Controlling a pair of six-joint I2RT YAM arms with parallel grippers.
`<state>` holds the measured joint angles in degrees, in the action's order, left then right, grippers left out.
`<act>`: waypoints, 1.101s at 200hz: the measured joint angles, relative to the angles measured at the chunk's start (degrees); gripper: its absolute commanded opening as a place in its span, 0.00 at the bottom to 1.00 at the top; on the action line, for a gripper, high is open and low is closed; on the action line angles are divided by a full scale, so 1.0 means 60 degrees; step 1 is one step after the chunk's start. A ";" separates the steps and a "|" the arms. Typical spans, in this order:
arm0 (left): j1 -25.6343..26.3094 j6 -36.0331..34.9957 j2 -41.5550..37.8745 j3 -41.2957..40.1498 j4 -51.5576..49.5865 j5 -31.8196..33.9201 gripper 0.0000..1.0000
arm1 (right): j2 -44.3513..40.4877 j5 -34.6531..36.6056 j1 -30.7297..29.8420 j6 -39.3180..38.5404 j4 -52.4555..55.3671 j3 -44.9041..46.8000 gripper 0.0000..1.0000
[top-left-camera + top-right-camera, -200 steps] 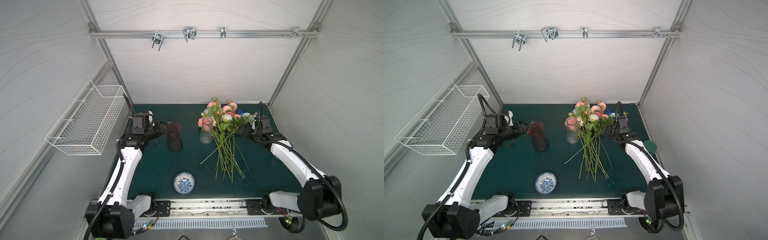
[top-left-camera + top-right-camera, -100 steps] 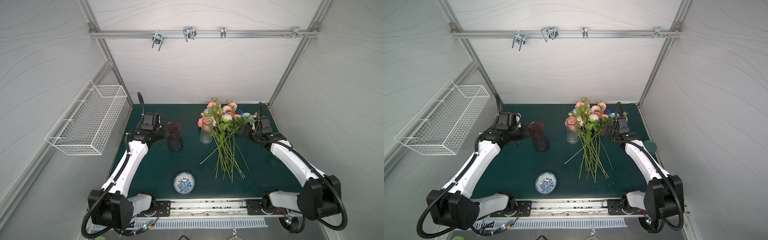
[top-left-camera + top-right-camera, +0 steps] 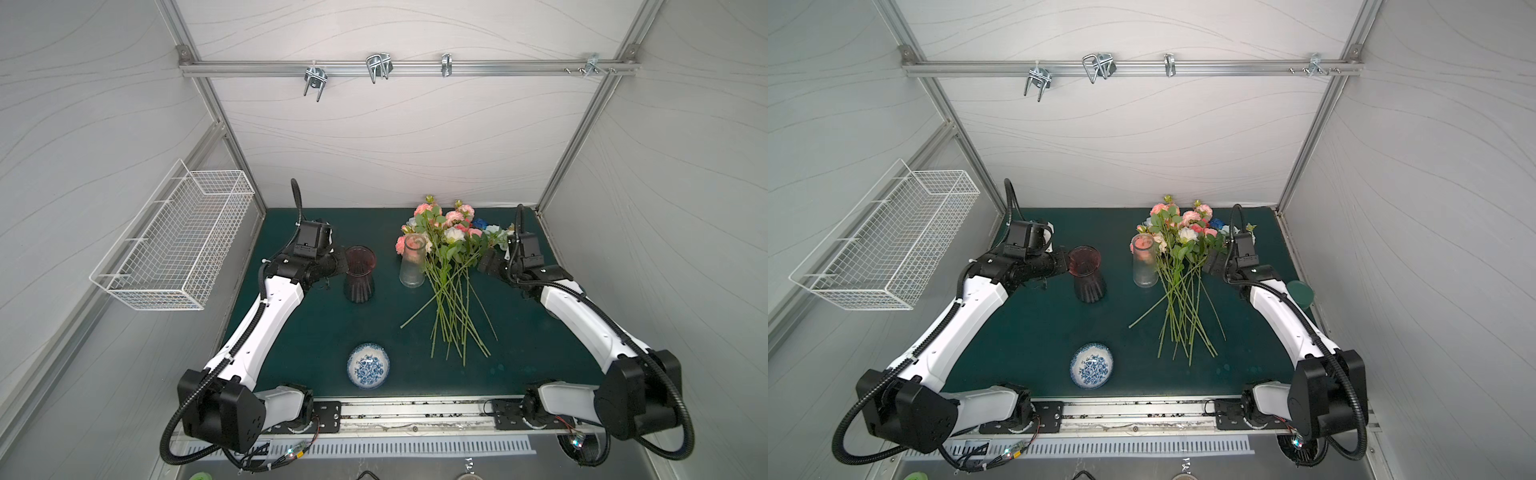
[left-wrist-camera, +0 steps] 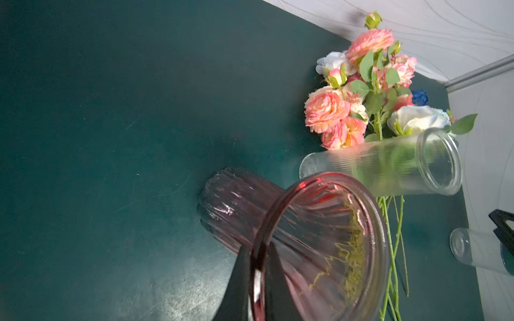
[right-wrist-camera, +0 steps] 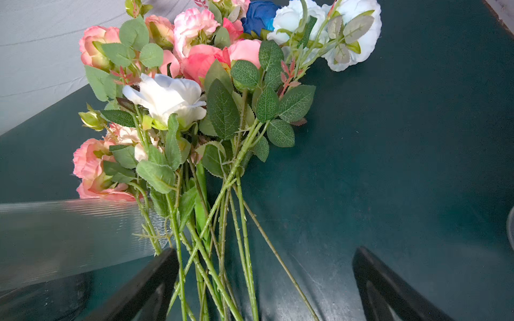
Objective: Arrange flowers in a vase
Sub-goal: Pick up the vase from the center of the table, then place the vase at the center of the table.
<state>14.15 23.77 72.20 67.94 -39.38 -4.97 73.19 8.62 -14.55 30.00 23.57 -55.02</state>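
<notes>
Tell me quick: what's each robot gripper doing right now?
Left gripper: closed, pinching the rim of the pink ribbed glass vase.
Right gripper: open over the stems of the roses, holding nothing.

The flowers (image 3: pixel 451 232) are showing pink, coral, white, pale blue and one deep blue head over green stems and leaves. The wine-red vase (image 3: pixel 359 272) is showing vertical ribbing; the clear vase (image 3: pixel 412 264), fine ribbing. The bowl (image 3: pixel 368 365) is wearing a blue floral pattern on white; the surface (image 3: pixel 316 332) is reading dark teal.
</notes>
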 measured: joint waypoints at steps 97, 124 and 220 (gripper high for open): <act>0.2171 -0.0361 0.0073 0.0918 -0.2149 -0.0386 0.00 | 0.0000 0.0066 -0.0004 -0.0004 0.0117 0.0000 0.99; 0.2197 -0.0331 0.0073 0.1042 -0.2619 -0.0678 0.00 | 0.0004 0.0062 -0.0004 -0.0004 0.0171 -0.0007 0.99; 0.2288 0.0182 0.0346 0.1024 -0.2320 -0.1555 0.00 | 0.0069 -0.0401 -0.0095 -0.0015 0.0262 -0.0047 0.92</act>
<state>27.88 24.86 74.28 74.08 -53.30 -14.31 73.60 6.22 -15.11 29.91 25.15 -55.31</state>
